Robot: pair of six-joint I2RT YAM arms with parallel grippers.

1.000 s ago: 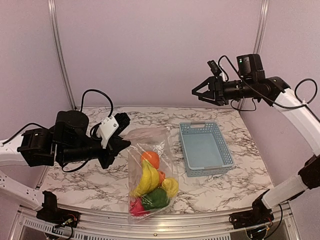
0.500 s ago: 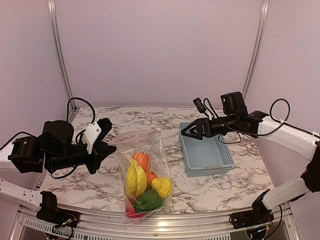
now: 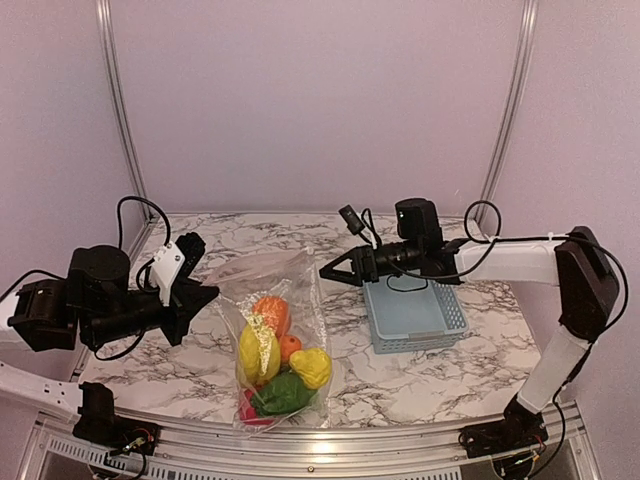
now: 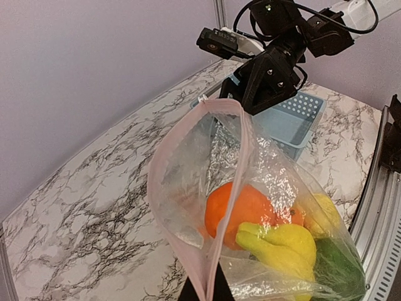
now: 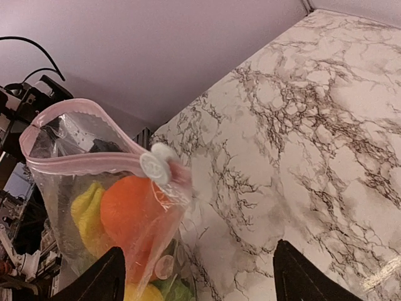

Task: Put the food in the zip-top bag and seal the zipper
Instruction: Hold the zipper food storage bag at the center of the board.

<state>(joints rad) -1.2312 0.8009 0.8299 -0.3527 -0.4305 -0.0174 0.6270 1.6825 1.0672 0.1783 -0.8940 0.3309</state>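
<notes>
Moved since a second ago: right gripper, down from high at 2 o'clock to a spot near the bag; left gripper, drawn back toward 9 o'clock, bag carried with it.

Item 1, left gripper. We find it clenched on the bag's mouth edge, at 9 o'clock of the bag. In its wrist view the zipper runs down into its fingers.

Item 2, right gripper. Released, fingers spread wide with nothing between them. We place it at 1 o'clock of the bag, pointing at the mouth, not touching.

Item 3, bag. Hung by one corner, mouth gaping in a loop, zipper unsealed (a white round tab sits on the strip's far end). Lower end lies toward 6 o'clock on the table.

Item 4, food, all inside the bag: orange uppermost, bananas below it, yellow pepper at 4 o'clock of them, green piece beneath, red ball lowest.

Item 5, basket. At 3 o'clock of the bag, apart from it; we see the right arm reaching over its far rim.
</notes>
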